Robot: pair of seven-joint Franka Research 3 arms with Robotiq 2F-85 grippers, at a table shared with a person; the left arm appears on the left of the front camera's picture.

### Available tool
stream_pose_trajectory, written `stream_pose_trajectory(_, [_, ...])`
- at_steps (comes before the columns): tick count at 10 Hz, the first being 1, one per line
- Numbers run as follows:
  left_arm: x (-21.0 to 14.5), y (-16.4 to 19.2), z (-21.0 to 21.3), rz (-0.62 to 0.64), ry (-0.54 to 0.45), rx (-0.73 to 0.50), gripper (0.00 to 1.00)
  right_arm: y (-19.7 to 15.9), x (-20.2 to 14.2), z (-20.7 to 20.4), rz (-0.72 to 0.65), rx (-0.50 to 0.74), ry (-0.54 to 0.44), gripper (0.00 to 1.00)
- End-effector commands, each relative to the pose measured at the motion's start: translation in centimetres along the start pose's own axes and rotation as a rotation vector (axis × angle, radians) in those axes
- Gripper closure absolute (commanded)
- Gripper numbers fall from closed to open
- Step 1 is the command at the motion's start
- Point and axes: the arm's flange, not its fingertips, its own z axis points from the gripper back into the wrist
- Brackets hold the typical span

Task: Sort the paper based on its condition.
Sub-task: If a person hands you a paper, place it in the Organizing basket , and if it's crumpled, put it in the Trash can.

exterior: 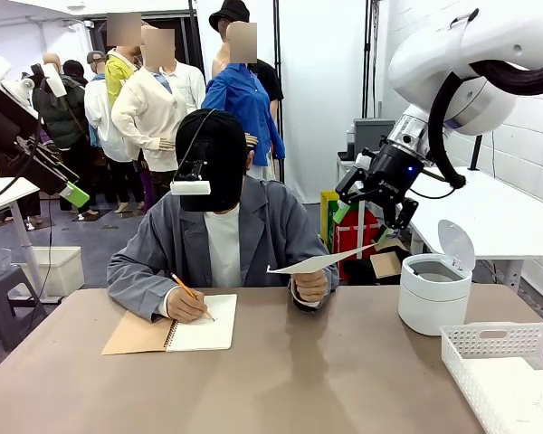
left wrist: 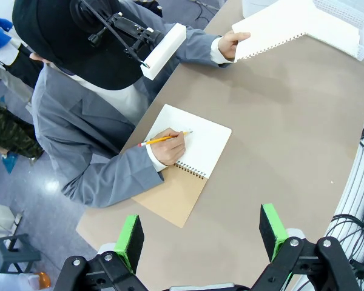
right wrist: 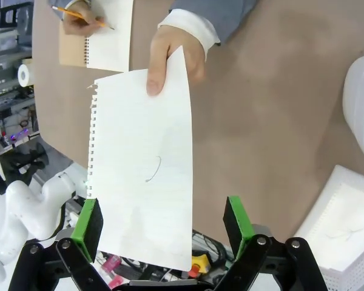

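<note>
Over the desk's (exterior: 326, 371) far right, front view: a person's hand (exterior: 309, 285) holds the sheet (exterior: 321, 262) out nearly flat. Its free end points toward the right pincer (exterior: 380, 206), which hangs just above and behind it. A white bin (exterior: 432, 294) and a basket (exterior: 500, 333) sit lower right, w/ bare desk between them and the notebook (exterior: 204, 324).

Left wrist view: left pincer (left wrist: 200, 233) wide open and empty, high over the near desk edge, well apart from the sheet (left wrist: 273, 27).

Right wrist view: right pincer (right wrist: 162, 219) spread wide, gripping nothing. The sheet's (right wrist: 142, 157) free end lies between the pads (right wrist: 88, 221) (touching or not, can't tell). It looks smooth, v. light and floppy, easy to crease or tear, esp. along the ragged punched edge. Probably best pinched flat at the free end, opp. the person's thumb. The basket (right wrist: 352, 277) holds another flat page (right wrist: 346, 236). The way over looks open; the raised bin lid is the thing to clear.
</note>
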Motion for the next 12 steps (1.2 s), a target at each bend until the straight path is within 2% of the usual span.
stream_pose_trajectory(1, [-0.1, 0.0, 0.0, 0.001, -0.001, -0.002, 0.0, -0.5, 1.4, -0.7, -0.12, 0.045, 0.049, 0.0])
stream_pose_trajectory(3, [-0.1, 0.0, 0.0, 0.001, -0.001, -0.002, 0.0, -2.5, 3.6, -1.8, -0.244, 0.067, 0.139, 0.0])
stream_pose_trajectory(6, [-0.1, 0.0, 0.0, 0.001, -0.001, -0.002, 0.0, -4.9, 5.3, -4.3, -0.385, 0.119, 0.197, 0.0])
stream_pose_trajectory(9, [-0.1, 0.0, 0.0, 0.001, -0.001, -0.002, 0.0, -6.6, 5.9, -6.0, -0.482, 0.256, 0.241, 0.0])
stream_pose_trajectory(12, [-0.1, 0.0, 0.0, 0.001, -0.001, -0.002, 0.0, -7.0, 5.4, -7.5, -0.526, 0.339, 0.338, 0.0])
